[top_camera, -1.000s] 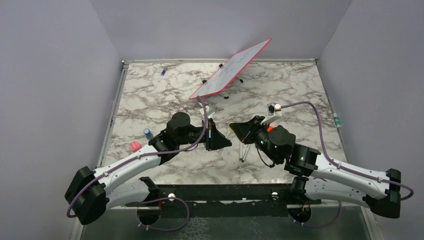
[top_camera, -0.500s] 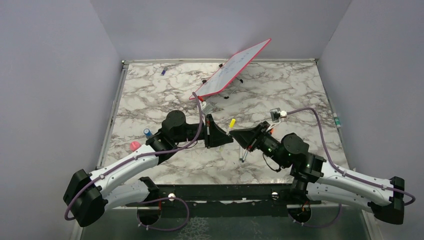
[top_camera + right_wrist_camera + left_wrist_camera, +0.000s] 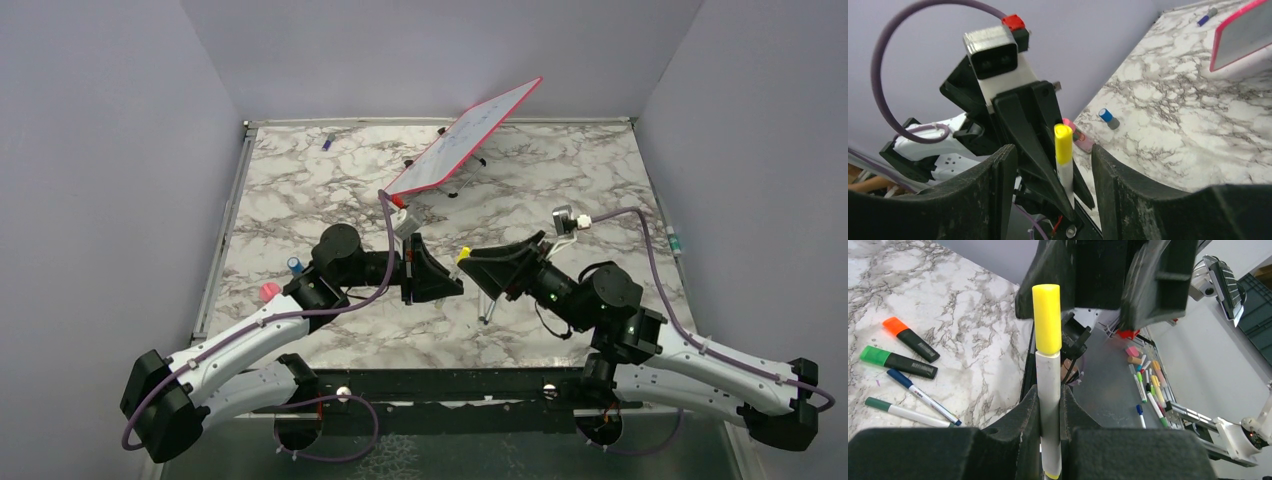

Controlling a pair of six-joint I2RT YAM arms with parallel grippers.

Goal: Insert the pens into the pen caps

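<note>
Between my left gripper's (image 3: 1050, 399) jaws: one white-barrelled pen (image 3: 1049, 385), clamped mid-barrel, yellow cap (image 3: 1046, 319) on its far end, apparently seated. Opposite that cap: my right gripper (image 3: 1050, 160), spread wide, holding nothing. Beside my left hand, on the table (image 3: 973, 315): orange highlighter (image 3: 910, 338), green highlighter (image 3: 898, 361), two thin pens. Handling note: grip the barrel firmly, press straight along its axis, and check the seating before release.

You have a left arm (image 3: 240, 335) and a right arm (image 3: 700, 355) in white shells with black joints, each trailing a purple cable (image 3: 877, 85) to a small silver wrist camera (image 3: 994, 52), ending in matte black wedge-shaped gripper fingers (image 3: 983, 200).
</note>
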